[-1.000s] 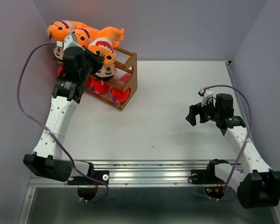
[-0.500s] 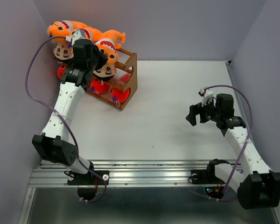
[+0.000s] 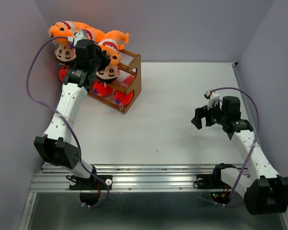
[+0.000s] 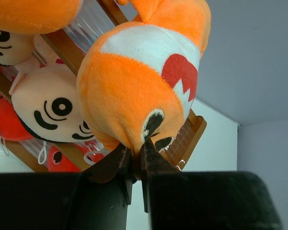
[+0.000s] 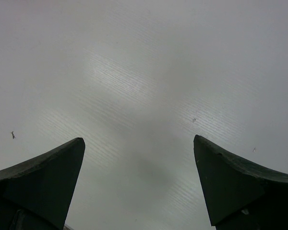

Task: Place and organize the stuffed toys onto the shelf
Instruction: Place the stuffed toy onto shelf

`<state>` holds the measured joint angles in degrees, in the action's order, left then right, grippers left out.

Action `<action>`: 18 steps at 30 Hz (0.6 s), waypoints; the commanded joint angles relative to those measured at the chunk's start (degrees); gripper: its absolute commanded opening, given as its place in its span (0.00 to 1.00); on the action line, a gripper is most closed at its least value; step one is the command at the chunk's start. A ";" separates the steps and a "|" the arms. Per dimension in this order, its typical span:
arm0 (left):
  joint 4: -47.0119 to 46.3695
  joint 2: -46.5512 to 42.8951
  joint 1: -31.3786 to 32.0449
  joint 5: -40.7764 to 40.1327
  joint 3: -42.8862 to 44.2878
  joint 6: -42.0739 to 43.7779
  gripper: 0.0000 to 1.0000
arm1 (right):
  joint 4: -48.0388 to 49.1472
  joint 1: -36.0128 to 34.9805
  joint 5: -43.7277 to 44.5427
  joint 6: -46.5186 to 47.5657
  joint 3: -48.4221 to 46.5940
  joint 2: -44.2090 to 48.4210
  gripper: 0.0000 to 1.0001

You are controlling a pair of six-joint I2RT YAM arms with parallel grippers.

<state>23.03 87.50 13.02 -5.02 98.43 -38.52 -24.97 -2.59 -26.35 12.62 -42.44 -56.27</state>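
Jaws of the left gripper (image 4: 134, 152) stand almost together, a thin gap between the dark tips, which press against the snout of a round orange plush shark with a white toothy mouth (image 4: 134, 86). I cannot tell whether they pinch any fabric. That shark sits on the top tier of the brown wooden three-tier shelf (image 3: 135, 76) at the table's far left. Just beside it lies a pale-faced plush boy with black hair (image 4: 53, 110), and red plush toys (image 3: 103, 89) fill the lowest tier. The right gripper (image 5: 138, 140) is spread wide and holds nothing, over the bare white table (image 3: 182, 96), well apart from the shelf.
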 commanded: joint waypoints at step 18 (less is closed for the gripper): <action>-2.20 -2.78 -0.54 -1.58 2.11 -0.06 0.48 | 3.00 0.39 0.33 0.30 -0.37 0.72 1.00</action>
<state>22.92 87.48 12.71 -5.50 98.43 -38.70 -24.97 -2.59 -26.35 12.62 -42.44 -56.27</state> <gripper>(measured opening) 0.466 0.998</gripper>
